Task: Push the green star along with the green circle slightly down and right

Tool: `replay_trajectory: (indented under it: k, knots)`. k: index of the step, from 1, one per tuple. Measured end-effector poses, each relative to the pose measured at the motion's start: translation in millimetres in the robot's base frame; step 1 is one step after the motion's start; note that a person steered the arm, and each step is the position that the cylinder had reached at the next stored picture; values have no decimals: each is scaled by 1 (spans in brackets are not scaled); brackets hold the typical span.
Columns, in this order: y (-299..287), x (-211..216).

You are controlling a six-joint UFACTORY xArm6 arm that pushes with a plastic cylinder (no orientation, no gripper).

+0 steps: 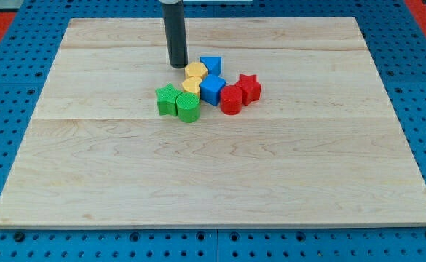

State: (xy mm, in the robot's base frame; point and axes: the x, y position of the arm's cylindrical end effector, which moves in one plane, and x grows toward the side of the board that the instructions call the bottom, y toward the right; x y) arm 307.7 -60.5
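yellow blocks (194, 76), blue blocks (212, 78), red blocks (240, 94), wooden board (213, 175)

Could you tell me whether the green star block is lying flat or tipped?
Flat: the green star block shows its star face upward, resting on the wooden board.

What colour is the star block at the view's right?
Red star; the camera view shows it.

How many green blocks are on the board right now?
2. The green star sits at the cluster's left end; the green circle touches it on the right. None looks hidden.
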Motion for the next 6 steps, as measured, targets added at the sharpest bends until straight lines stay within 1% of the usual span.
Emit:
replay_trajectory:
  k: [1,2,4,5,6]
  knots:
    - [7,4]
    - [12,19]
    - [9,22]
    - [-8,22]
    - [-43,46]
